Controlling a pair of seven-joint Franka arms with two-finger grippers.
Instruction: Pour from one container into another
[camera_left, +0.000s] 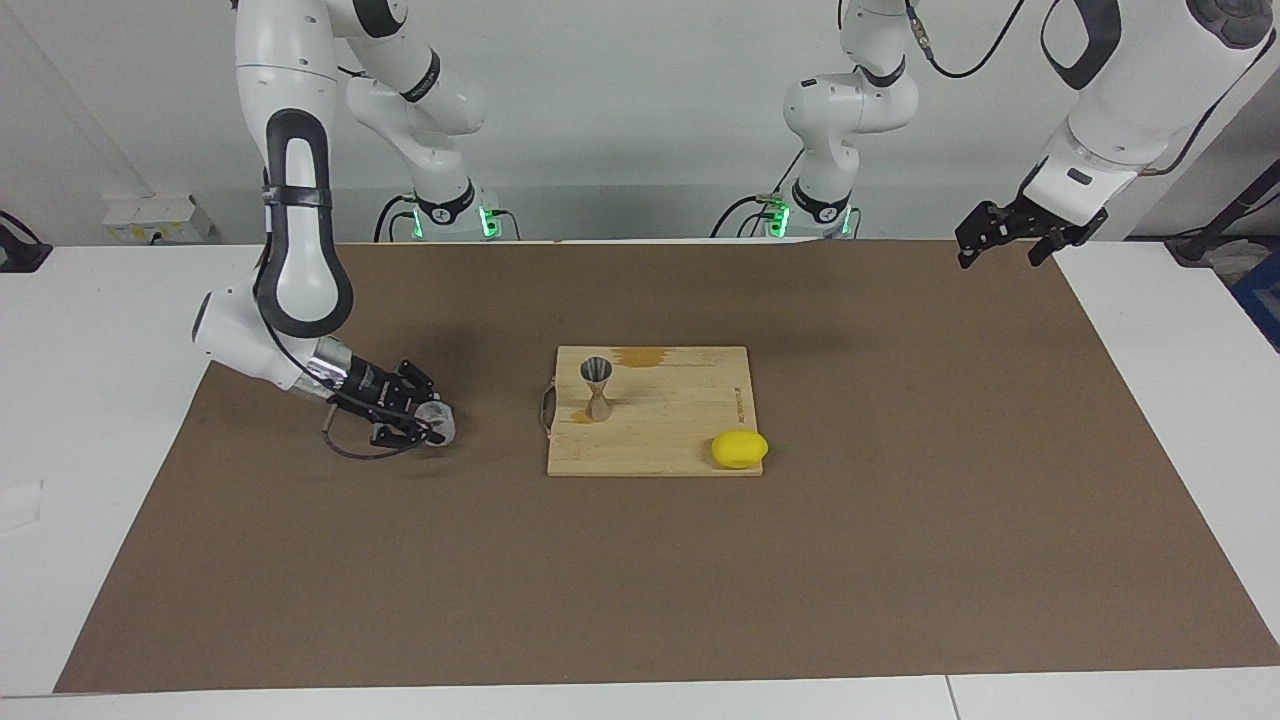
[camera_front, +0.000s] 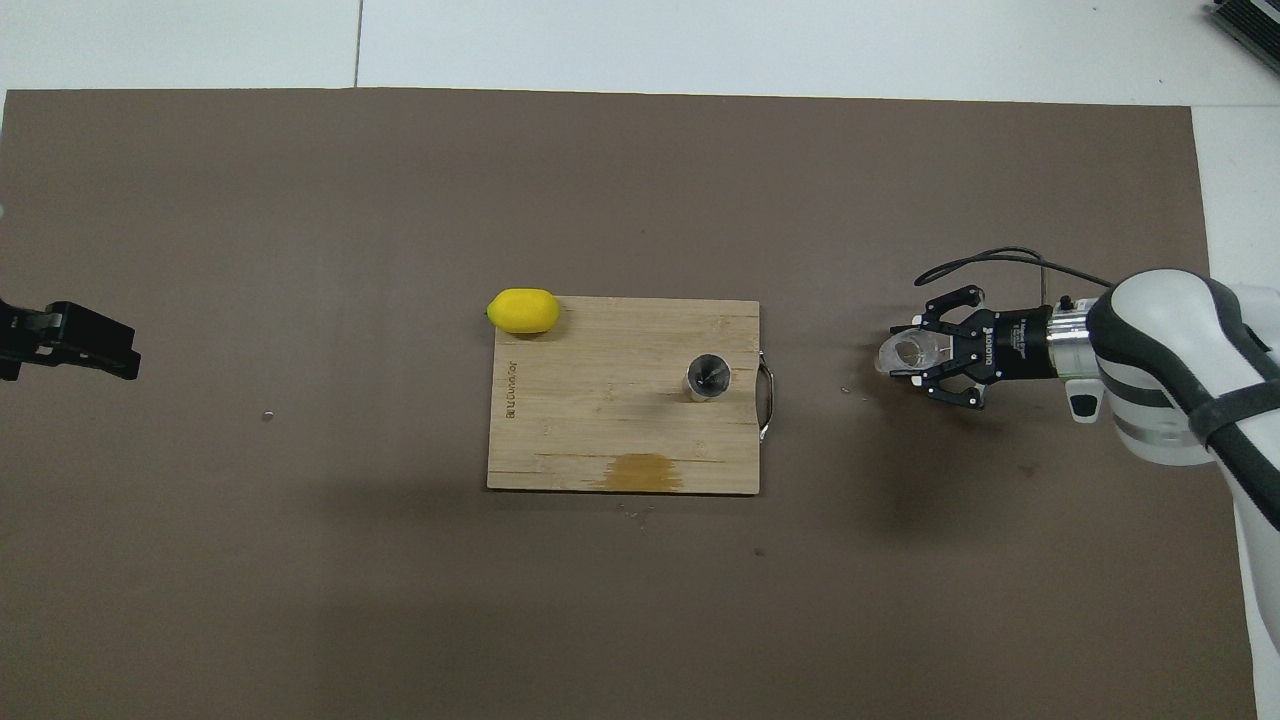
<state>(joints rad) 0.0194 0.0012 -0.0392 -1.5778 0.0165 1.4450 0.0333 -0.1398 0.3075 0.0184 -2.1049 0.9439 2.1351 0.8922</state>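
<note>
The right gripper (camera_left: 432, 424) is clamped on the glass tumbler (camera_left: 438, 421), low over the mat (camera_left: 900, 560) toward the right arm's end, likely to set it down; the jigger (camera_left: 597, 388) stands upright on the cutting board (camera_left: 670, 440) near its handle edge; the left gripper (camera_left: 1005, 235) waits with fingers apart over the mat's other end.

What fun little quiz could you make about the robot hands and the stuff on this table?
1. True or false: the yellow oval lemon lies at a corner of the wooden cutting board.
2. Which hand holds the small clear glass tumbler: A right hand, B left hand?
3. Fill in: the silver hourglass-shaped metal jigger stands on the ____.

Key: 1 true; 2 A; 3 board.
</note>
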